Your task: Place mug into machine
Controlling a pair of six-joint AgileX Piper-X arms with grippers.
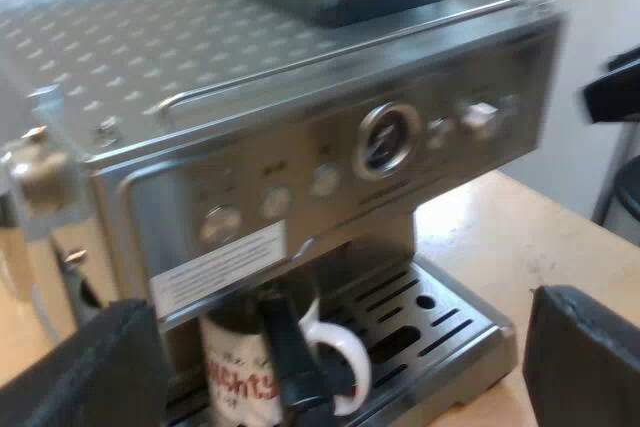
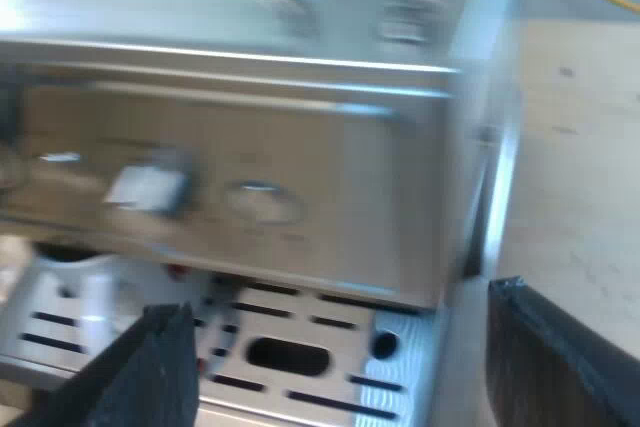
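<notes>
Mug [image 1: 245, 372] stands on espresso machine's [image 1: 300, 147] drip tray [image 1: 440, 332], near one end of the tray, behind holder's dark handle [image 1: 285, 347]. Left gripper [image 1: 338, 347] & right gripper [image 2: 335, 347] both gape wide, holding nothing. Placement looks done; next: back arms off w/o bumping mug.

Left tool [image 1: 335, 367], right tool [image 2: 350, 362]; both matte black, blocky.

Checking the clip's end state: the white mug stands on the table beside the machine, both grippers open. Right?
Not quite: the left wrist view shows the mug on the drip tray of the machine, under its front, not on the table. Left gripper and right gripper are open, as said.
</notes>
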